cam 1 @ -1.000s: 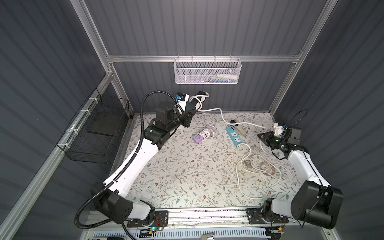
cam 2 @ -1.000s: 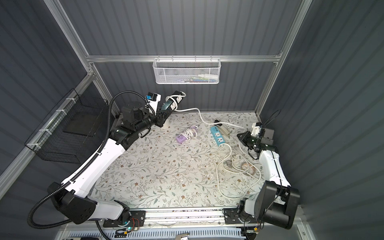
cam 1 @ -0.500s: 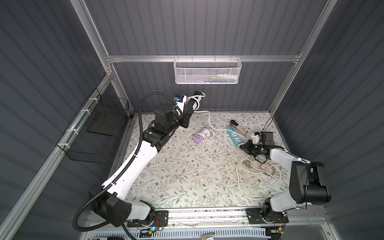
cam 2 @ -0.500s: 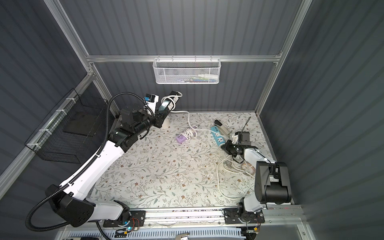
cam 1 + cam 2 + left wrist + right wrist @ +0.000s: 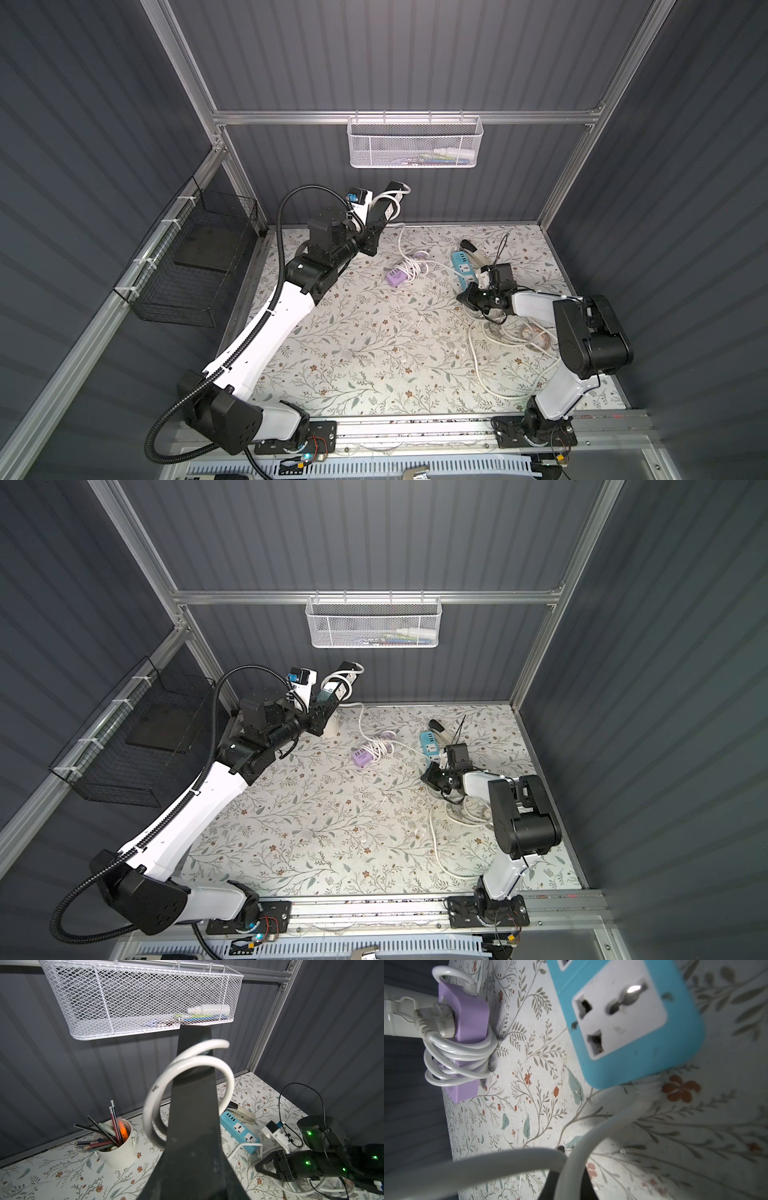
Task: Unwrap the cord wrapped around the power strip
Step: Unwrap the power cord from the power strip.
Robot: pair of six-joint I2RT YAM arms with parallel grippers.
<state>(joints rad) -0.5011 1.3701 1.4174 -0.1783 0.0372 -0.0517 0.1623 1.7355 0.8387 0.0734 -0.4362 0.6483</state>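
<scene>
A blue power strip lies flat at the back right of the mat, and its white cord leaves its near end. My right gripper sits low just in front of it, shut on the cord of the black power strip in my left gripper. My left gripper is raised near the back wall, shut on that black strip, wound with white cord that hangs slack to the mat. A purple power strip lies mid-mat with white cord wound round it.
A cream cup of pencils stands at the back under my left gripper. A stapler lies behind the blue strip. Loose cord coils sprawl under my right arm. A white mesh basket hangs on the back wall, a black wire basket on the left wall.
My right arm swung from the right wall leftward to the blue strip's near end. The cord that stretched between the grippers now hangs slack by the purple strip. My left gripper shifted slightly left.
</scene>
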